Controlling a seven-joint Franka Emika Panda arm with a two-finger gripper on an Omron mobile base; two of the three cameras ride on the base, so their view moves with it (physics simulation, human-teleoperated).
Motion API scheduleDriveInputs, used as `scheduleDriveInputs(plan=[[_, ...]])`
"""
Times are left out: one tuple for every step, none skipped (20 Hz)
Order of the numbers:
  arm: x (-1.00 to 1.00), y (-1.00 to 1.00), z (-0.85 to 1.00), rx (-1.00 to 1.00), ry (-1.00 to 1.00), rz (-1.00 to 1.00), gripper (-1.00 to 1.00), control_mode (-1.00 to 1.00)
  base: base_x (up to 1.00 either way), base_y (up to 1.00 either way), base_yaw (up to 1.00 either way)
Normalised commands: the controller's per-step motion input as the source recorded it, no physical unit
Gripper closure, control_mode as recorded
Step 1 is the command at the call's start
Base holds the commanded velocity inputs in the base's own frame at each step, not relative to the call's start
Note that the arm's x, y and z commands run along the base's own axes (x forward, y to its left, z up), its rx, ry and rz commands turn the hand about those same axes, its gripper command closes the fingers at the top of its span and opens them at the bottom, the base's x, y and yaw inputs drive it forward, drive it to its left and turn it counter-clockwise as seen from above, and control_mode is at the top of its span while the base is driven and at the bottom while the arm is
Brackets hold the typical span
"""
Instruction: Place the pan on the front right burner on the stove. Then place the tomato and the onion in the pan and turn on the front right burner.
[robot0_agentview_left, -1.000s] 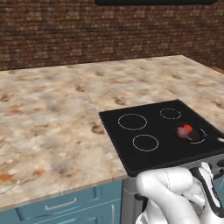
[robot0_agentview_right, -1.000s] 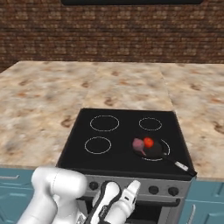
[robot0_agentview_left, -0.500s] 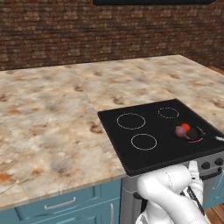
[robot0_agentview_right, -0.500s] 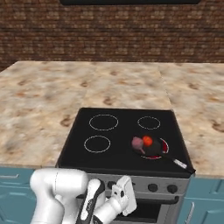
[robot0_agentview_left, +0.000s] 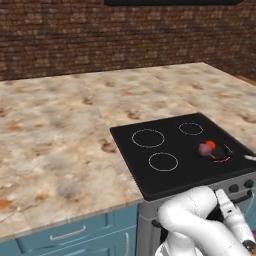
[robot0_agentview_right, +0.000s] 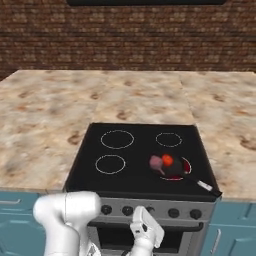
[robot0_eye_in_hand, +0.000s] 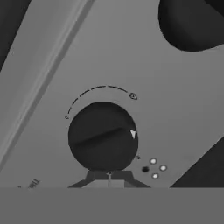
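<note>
A simulated kitchen with a dark red-brown brick wall (robot0_agentview_right: 130, 35) at the back. In front of it runs a wide countertop (robot0_agentview_left: 60, 130) of mottled beige and brown stone, set on blue-teal cabinets (robot0_agentview_left: 65, 235).

Sunk into the counter is the stove (robot0_agentview_right: 142, 172), a glossy black glass cooktop with white ring outlines and a grey steel front carrying a row of black knobs. The pan (robot0_agentview_right: 172, 167), small, round and black, sits on the front right burner (robot0_agentview_right: 186, 170), and a red glow shows along the ring at the pan's edge. The pan's thin pale handle points toward the stove's front right corner. Inside the pan the bright red tomato (robot0_agentview_right: 167, 160) and the duller purplish onion (robot0_agentview_right: 156, 162) lie touching, the onion on the left as seen from the right base view. The same pair appears in the left base view, tomato (robot0_agentview_left: 211, 145) beside onion (robot0_agentview_left: 204, 149).

The white arm bends low in front of the stove, its elbow below counter height and its hand reaching toward the steel front panel.

The gripper (robot0_eye_in_hand: 109, 177) points straight at one round black knob (robot0_eye_in_hand: 103, 135), whose white pointer mark faces right in the hand view. Its dark fingertips (robot0_eye_in_hand: 96, 176) sit right at the knob's lower edge, close together. Whether they grip the knob or only rest against it cannot be told.
</note>
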Motion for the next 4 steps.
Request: scheduleDriveInputs(plan=[[-0.01, 0.0, 0.0, -0.43, -0.25, 0.84, 1.0, -1.0, 0.0, 0.0, 0.0], [-0.04, 0.0, 0.0, -0.44, -0.23, 0.83, 1.0, -1.0, 0.0, 0.0, 0.0], [-0.1, 0.01, 0.0, -0.45, -0.21, 0.81, 1.0, -1.0, 0.0, 0.0, 0.0], [-0.13, 0.03, 0.0, -0.45, -0.2, 0.8, 1.0, -1.0, 0.0, 0.0, 0.0]])
